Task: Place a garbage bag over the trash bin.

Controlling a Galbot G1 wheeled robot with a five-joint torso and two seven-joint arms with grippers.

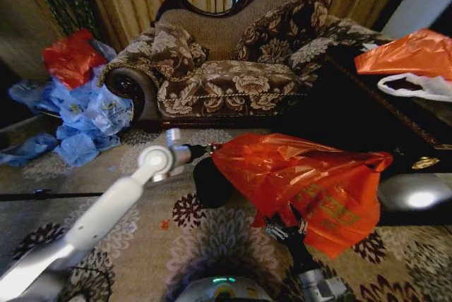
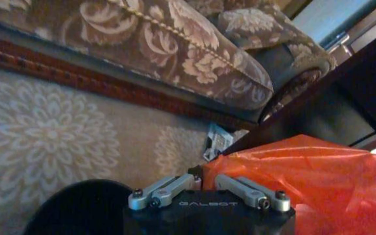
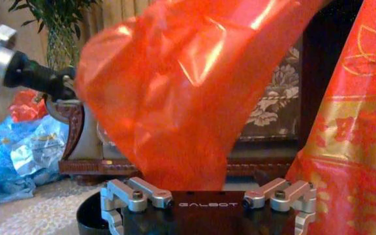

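Only the left of the two GALBOT-marked tools clamped on garbage bag (image 1: 311, 178)

I have open carpet (image 1: 141, 245) on my left side, with room to swing an arm there. Ahead, the sofa (image 1: 226, 69) blocks the way, and the dark table (image 1: 367, 104) walls off my right. The garbage bag (image 1: 304, 182) hangs to the right of the trash bin (image 1: 210, 183), so the bin's left flank is reachable.
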